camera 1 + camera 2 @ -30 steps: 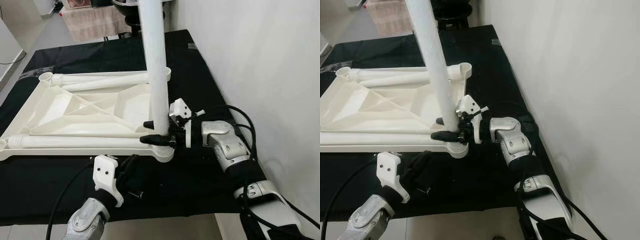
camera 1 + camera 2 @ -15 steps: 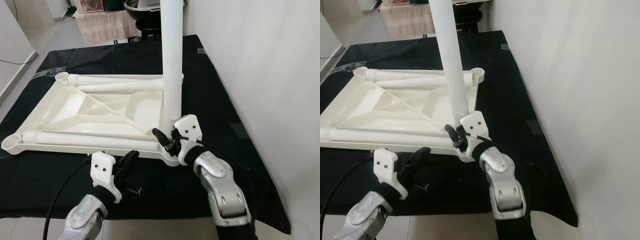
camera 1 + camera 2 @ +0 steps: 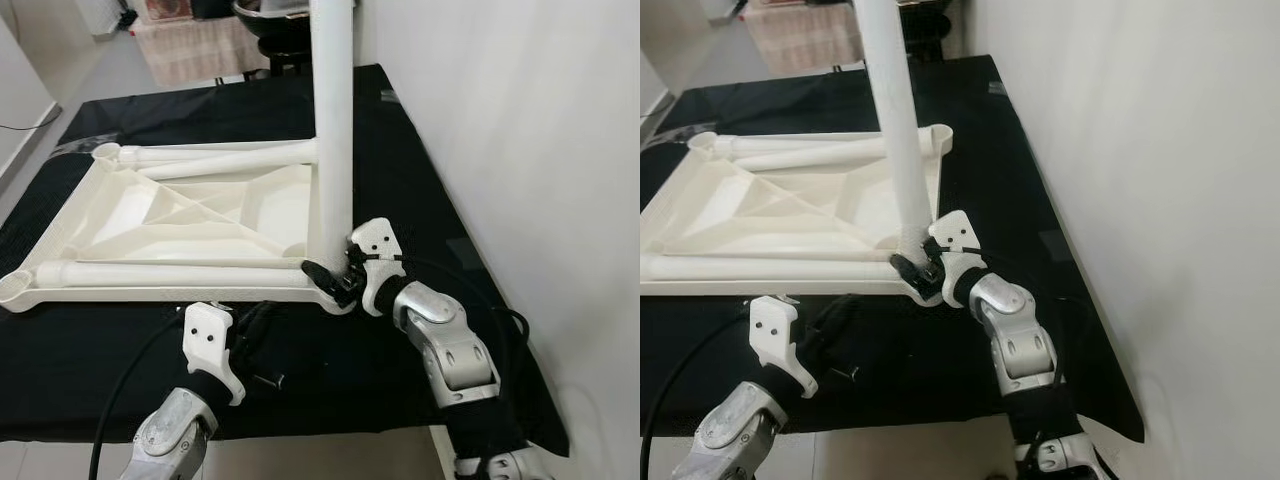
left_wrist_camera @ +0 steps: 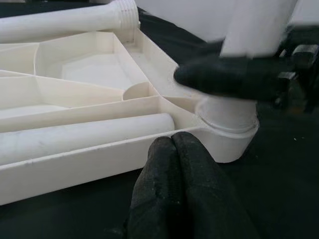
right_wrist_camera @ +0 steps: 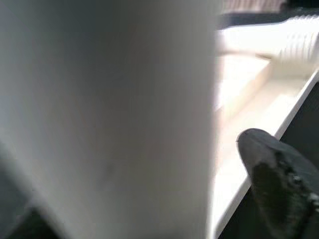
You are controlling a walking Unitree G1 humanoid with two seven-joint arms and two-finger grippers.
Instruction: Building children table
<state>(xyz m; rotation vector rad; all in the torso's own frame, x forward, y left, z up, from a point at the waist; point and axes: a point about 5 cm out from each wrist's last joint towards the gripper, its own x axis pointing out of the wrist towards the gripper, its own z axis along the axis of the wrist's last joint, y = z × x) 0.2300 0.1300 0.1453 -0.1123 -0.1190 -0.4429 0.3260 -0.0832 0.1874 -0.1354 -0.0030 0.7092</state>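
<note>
A white plastic ribbed tabletop (image 3: pixel 190 220) lies upside down on the black-covered bench (image 3: pixel 420 180). One white round leg (image 3: pixel 332 130) stands upright in its near right corner socket; three more legs (image 3: pixel 220 155) lie inside it.

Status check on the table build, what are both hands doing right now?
Right hand open around upright white plastic table leg at its corner socket. Left hand shut, empty, by upturned white plastic tabletop. Three loose legs lying inside.
</note>
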